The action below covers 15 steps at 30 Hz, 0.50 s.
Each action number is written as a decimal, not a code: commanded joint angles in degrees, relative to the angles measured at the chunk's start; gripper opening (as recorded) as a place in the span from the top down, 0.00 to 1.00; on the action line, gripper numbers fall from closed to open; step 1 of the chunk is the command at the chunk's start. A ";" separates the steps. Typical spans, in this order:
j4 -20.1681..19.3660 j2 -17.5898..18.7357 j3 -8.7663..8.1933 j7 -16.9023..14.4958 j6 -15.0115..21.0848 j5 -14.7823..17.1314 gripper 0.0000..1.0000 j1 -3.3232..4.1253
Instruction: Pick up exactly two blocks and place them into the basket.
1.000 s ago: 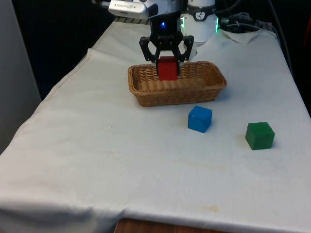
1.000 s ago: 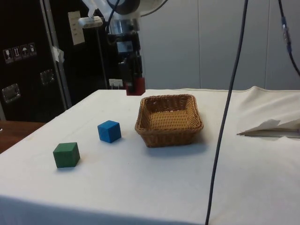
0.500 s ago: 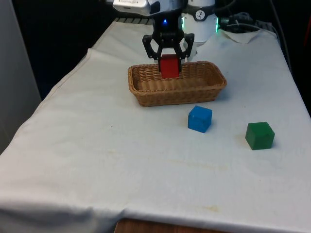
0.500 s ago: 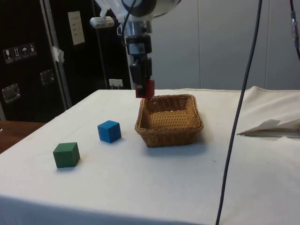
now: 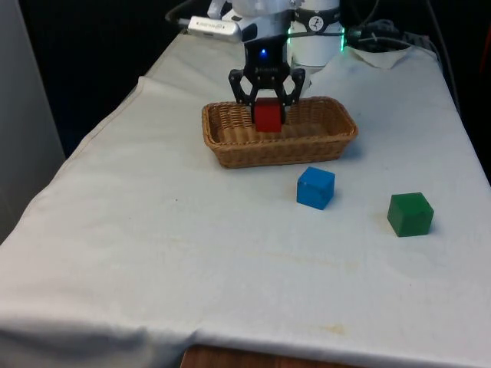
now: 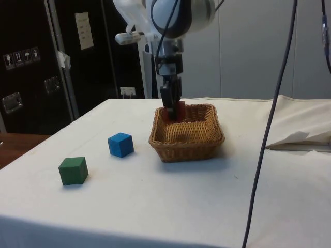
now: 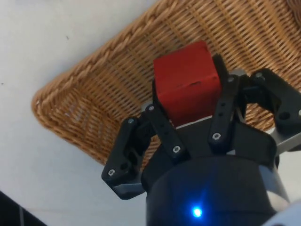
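End effector (image 5: 268,113), pointing down, grips red block (image 5: 268,117) inside wicker basket (image 5: 230,150); wrist view reveals both fingers (image 7: 162,129) clamping it.

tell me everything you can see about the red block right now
The red block is a plain matte cube with sharp edges, possibly painted wood. The gripper is shut on it, its black fingers pressing two opposite sides. It hangs over the inside of the wicker basket, about level with the rim; it does not touch the basket floor.
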 commanded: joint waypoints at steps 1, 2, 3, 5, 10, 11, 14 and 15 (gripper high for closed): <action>-0.40 0.63 0.17 -0.23 1.38 0.11 1.00 0.06; -0.52 0.86 0.23 -0.34 1.72 0.17 1.00 0.00; -0.74 1.15 0.29 -0.57 2.18 0.34 1.00 -0.06; -0.86 1.32 0.34 -0.69 2.35 0.40 1.00 -0.06; -0.97 1.38 0.29 -0.74 2.52 0.40 1.00 -0.06; -0.97 1.32 0.23 -0.69 2.46 0.34 0.93 -0.06; -0.63 1.66 0.17 -0.52 2.06 0.11 0.65 0.00; -1.03 1.26 0.23 -0.69 2.41 0.34 0.65 0.00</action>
